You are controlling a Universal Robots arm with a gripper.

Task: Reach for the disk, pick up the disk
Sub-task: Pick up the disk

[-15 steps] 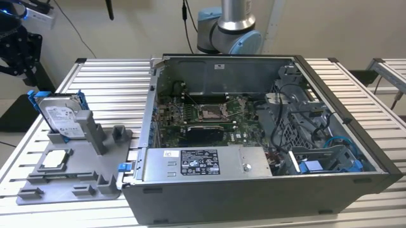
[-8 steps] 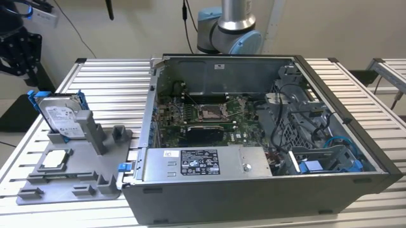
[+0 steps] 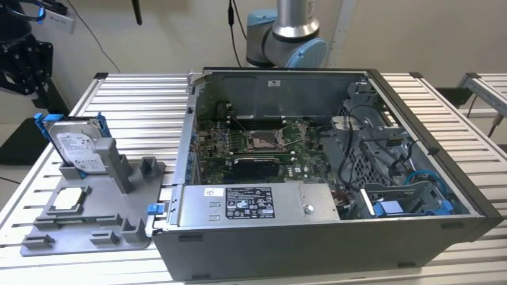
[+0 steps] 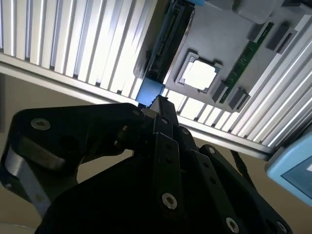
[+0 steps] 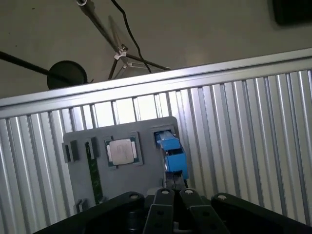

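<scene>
Evidently the fingers (image 4: 163, 141) are clenched on nothing, aimed at the disk (image 3: 79, 145) but well clear; it stands on edge in a gray holder (image 3: 103, 222), left in the exterior view, probably so its blue rail (image 5: 171, 148) offers a grip

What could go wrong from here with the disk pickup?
The disk stands on edge in the gray holder; an off-centre push could tip or jam it. The gripper looks shut, so it might strike the disk's blue rail instead of straddling it. The chip lies close by and could be knocked.
</scene>
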